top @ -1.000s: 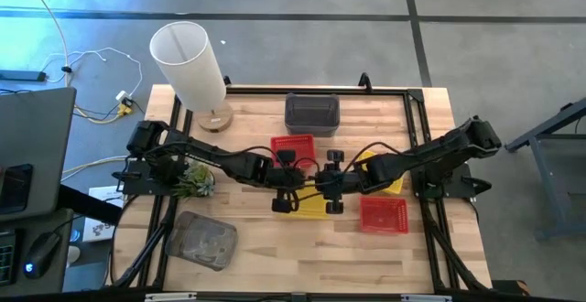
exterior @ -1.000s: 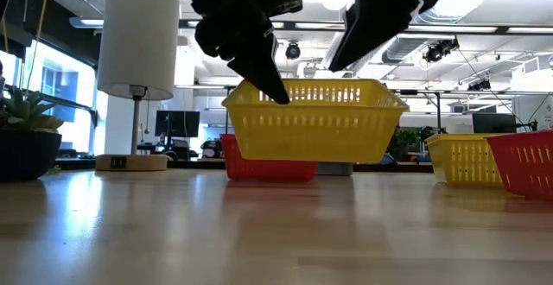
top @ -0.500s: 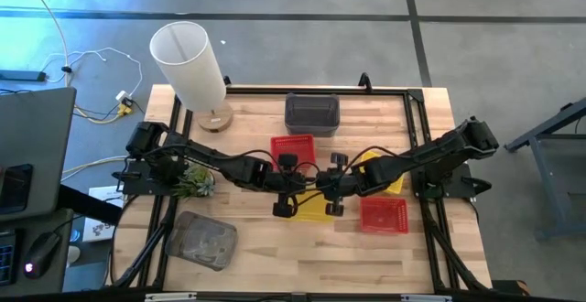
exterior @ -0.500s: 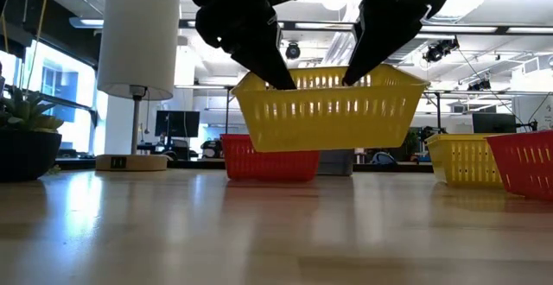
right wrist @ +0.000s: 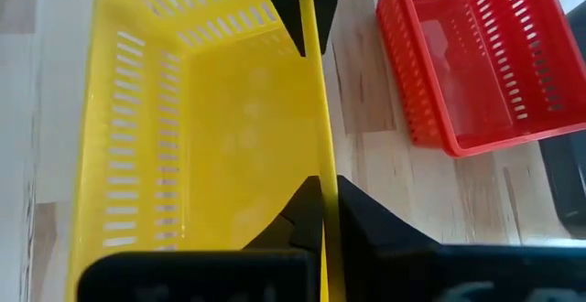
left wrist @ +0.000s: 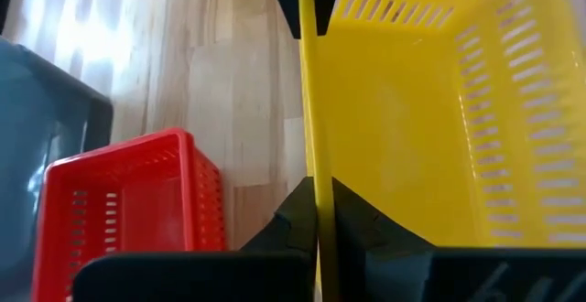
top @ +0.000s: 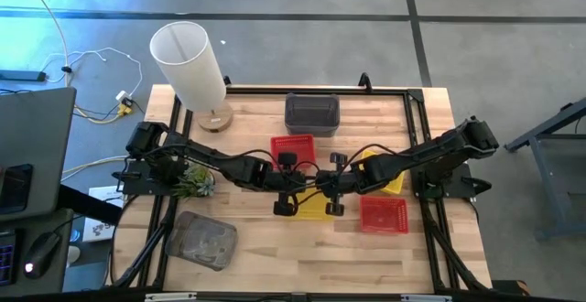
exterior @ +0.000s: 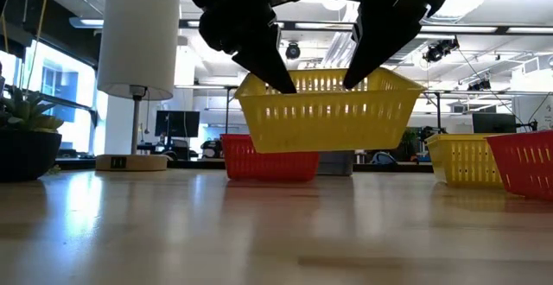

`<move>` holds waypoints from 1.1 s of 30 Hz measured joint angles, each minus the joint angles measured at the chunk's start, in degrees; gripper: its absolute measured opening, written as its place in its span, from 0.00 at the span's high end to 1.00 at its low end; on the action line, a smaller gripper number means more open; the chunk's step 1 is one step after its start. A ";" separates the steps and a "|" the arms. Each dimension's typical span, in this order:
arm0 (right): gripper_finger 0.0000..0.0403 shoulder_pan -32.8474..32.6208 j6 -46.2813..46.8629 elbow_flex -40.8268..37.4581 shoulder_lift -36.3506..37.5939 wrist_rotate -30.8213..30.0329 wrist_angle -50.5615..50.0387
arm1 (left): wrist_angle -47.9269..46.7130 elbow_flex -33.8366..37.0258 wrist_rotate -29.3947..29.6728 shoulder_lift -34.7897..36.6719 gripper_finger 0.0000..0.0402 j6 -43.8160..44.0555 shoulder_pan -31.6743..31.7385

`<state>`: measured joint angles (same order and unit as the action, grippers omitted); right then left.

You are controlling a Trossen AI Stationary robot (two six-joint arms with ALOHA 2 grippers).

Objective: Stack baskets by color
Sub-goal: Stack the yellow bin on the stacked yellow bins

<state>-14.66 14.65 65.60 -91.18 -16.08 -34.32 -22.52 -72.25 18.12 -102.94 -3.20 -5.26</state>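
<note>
Low view shows the yellow basket lifted above the tabletop at centre, left pincer and right pincer each clamped tight on the same rim.

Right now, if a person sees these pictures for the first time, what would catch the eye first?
First, the yellow basket hanging in the air over the middle of the table, with the left claw shut on one rim and the right claw shut on the same rim. Next, the tall white cylinder on its wooden base at the far left corner, and a red basket near the right arm.
</note>
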 joint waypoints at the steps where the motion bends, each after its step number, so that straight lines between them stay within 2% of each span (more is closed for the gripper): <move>1: 0.99 0.00 0.11 0.00 0.00 -0.07 -0.01 | 0.00 0.00 0.26 0.00 1.00 0.02 -0.02; 8: 1.00 0.07 0.31 0.00 0.00 -0.50 -0.16 | -0.04 0.00 -0.67 0.00 0.97 -2.08 0.00; 21: 1.00 0.13 1.88 0.00 0.04 -2.60 -0.31 | -0.37 0.00 -0.87 0.04 0.72 -2.33 0.00; 28: 1.00 -1.64 6.89 0.00 0.11 -3.29 -1.44 | -1.15 -0.04 -0.62 1.45 0.70 -2.59 -0.17; 33: 1.00 -3.82 13.04 0.00 0.11 -5.93 -4.50 | -2.06 -0.09 0.31 4.12 0.71 -2.62 -0.17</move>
<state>-18.48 27.69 65.60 -91.07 -22.01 -38.82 -24.58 -72.33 18.44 -98.81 -5.82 -5.43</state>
